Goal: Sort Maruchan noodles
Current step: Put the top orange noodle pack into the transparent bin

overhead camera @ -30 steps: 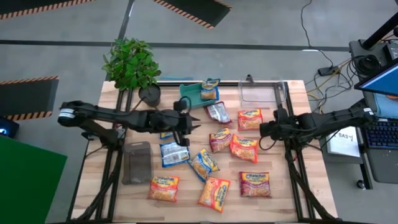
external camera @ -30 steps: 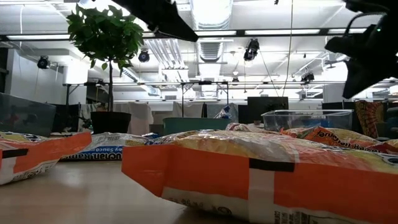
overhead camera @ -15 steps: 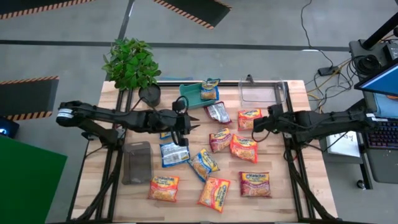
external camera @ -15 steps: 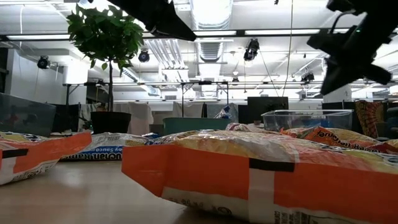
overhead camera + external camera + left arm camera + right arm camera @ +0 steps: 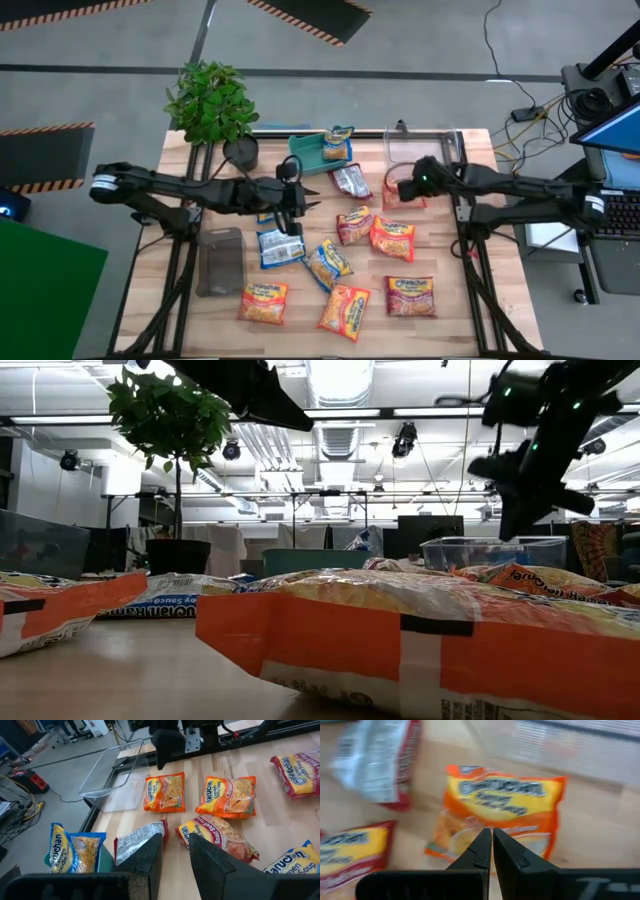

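The right gripper (image 5: 398,188) hangs over an orange packet (image 5: 402,191) near the far side of the bench (image 5: 470,300), just in front of the clear bin (image 5: 420,150); in its own wrist view its fingers (image 5: 481,851) stand together, almost touching, with that orange packet (image 5: 500,815) straight below them and nothing between them. The left gripper (image 5: 312,194) is held out above the middle of the bench, its fingers (image 5: 147,854) slightly apart and empty, pointing toward a silvery packet lying face down (image 5: 351,181) and a red-pink packet (image 5: 354,225) beside it. The Maruchan noodles are scattered flat across the wood: one blue-and-white packet (image 5: 337,145) rests in the teal tray (image 5: 303,150) at the far edge, two more blue-and-white ones (image 5: 280,247) (image 5: 327,264) lie near the centre, another orange packet (image 5: 392,238) sits just beside the red-pink one, and along the near edge lie two orange packets (image 5: 263,301) (image 5: 344,310) and a second red-pink one (image 5: 410,296). A dark grey bin (image 5: 220,261) stands on the left side of the bench, and a potted plant (image 5: 212,104) stands at the far left corner.
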`<act>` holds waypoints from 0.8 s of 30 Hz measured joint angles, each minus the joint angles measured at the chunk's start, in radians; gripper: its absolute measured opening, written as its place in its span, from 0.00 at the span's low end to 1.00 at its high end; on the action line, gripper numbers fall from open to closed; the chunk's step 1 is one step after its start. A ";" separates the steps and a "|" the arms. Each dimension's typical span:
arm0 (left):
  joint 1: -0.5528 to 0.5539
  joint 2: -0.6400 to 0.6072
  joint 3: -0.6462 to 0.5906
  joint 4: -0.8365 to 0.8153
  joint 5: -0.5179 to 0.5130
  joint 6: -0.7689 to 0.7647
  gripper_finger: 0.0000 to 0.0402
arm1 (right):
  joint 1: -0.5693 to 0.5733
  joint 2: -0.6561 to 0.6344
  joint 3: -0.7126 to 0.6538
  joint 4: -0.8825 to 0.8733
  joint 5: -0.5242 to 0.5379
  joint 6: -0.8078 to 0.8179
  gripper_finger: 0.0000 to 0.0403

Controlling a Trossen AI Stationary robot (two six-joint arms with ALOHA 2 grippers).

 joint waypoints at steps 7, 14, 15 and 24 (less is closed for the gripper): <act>0.000 -0.085 -0.060 0.004 0.000 -0.032 0.20 | -0.196 0.078 0.000 0.000 -0.120 -0.150 0.02; 0.000 -0.205 -0.127 0.011 0.000 -0.065 0.20 | -0.281 0.120 0.000 0.000 -0.200 -0.175 0.03; 0.000 -0.218 -0.134 0.012 0.000 -0.073 0.20 | -0.287 0.125 0.000 0.000 -0.204 -0.176 0.03; 0.000 -0.268 -0.191 0.013 0.000 -0.086 0.20 | -0.317 0.160 0.011 0.000 -0.262 -0.168 0.27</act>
